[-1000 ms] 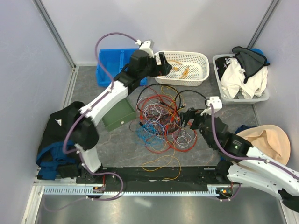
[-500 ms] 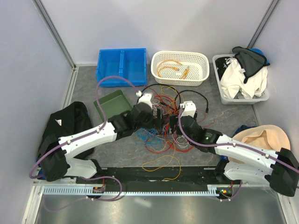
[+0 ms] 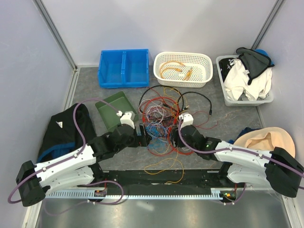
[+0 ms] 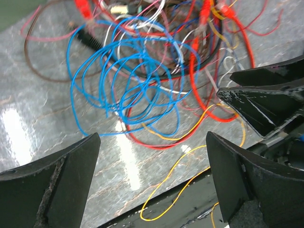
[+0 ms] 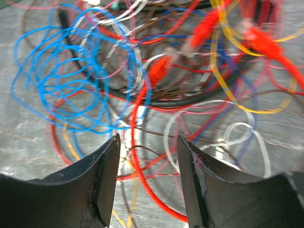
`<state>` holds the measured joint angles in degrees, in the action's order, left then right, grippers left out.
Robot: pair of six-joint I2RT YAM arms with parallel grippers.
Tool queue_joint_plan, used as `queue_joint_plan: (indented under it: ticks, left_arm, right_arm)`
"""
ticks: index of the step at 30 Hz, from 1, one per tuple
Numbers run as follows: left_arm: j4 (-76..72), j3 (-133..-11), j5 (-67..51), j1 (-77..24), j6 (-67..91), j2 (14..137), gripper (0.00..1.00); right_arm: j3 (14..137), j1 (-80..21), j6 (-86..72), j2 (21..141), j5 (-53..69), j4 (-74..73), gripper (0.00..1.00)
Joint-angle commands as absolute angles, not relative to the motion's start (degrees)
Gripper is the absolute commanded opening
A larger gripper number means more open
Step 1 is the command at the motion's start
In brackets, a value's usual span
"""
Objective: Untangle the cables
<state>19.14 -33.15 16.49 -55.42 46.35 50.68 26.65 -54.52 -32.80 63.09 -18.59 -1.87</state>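
Observation:
The cables (image 3: pixel 161 118) lie in a tangled heap at mid-table: red, blue, white, yellow, black and purple wires. My left gripper (image 3: pixel 147 135) sits low at the heap's near-left side, wide open and holding nothing. In the left wrist view the gripper (image 4: pixel 152 161) frames bare table, with a blue coil (image 4: pixel 128 80) ahead and a yellow wire (image 4: pixel 190 161) trailing over the table edge. My right gripper (image 3: pixel 173 138) is at the heap's near-right side. In its wrist view the gripper (image 5: pixel 147 166) stands partly narrowed but open, a red wire (image 5: pixel 137 156) running through the gap without being pinched.
At the back stand a blue bin (image 3: pixel 122 69), a white basket (image 3: pixel 205 71) with orange wires, and a grey bin (image 3: pixel 221 64) of clothes. A green tray (image 3: pixel 115 110) lies left of the heap. A black garment (image 3: pixel 64 130) and a beige hat (image 3: pixel 266 142) flank the arms.
The left arm swung from the white basket down to the heap's near-left side. The right gripper moved left into the heap and its jaws narrowed.

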Motion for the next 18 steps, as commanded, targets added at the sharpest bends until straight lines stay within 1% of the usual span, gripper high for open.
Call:
queue_joint_plan:
  ticks: [1,4,7,10,11,13,14,17,18]
  left_arm:
    - [17.3,-30.9,17.9,-55.7,50.9,49.7,1.0]
    - [17.4,-30.3,17.9,-55.6,51.2,49.6,1.0]
    - [17.5,-29.7,18.1,-55.7,51.4,48.8,1.0]
    - [17.6,-28.8,18.5,-55.7,51.9,47.1,1.0]
    - [17.6,-28.7,18.5,-55.7,51.9,46.6,1.0]
    - [18.0,-28.2,19.2,-55.7,51.9,44.7,1.0]
    - [18.2,-28.1,19.6,-55.7,51.9,44.0,1.0]
    - [18.8,-28.3,21.3,-55.7,51.3,40.9,1.0]
    - [19.0,-28.6,22.6,-55.7,50.8,40.1,1.0]
  right_arm:
    - [28.7,-54.6,-31.6,66.6,-13.8,3.9,0.58]
    - [30.1,-54.6,-30.8,70.1,-12.1,5.5,0.58]
    - [32.1,-54.6,-30.4,75.1,-11.4,5.3,0.56]
    - [32.9,-54.7,-30.6,79.3,-10.6,4.8,0.5]
    - [32.9,-54.8,-30.8,79.8,-10.3,5.1,0.44]
    - [32.8,-54.9,-31.1,80.2,-10.6,5.1,0.37]
    - [33.0,-54.9,-31.2,79.9,-11.4,4.5,0.29]
    - [34.1,-54.9,-30.7,75.0,-12.7,2.4,0.21]
    - [35.6,-55.0,-30.4,71.4,-14.4,1.4,0.19]
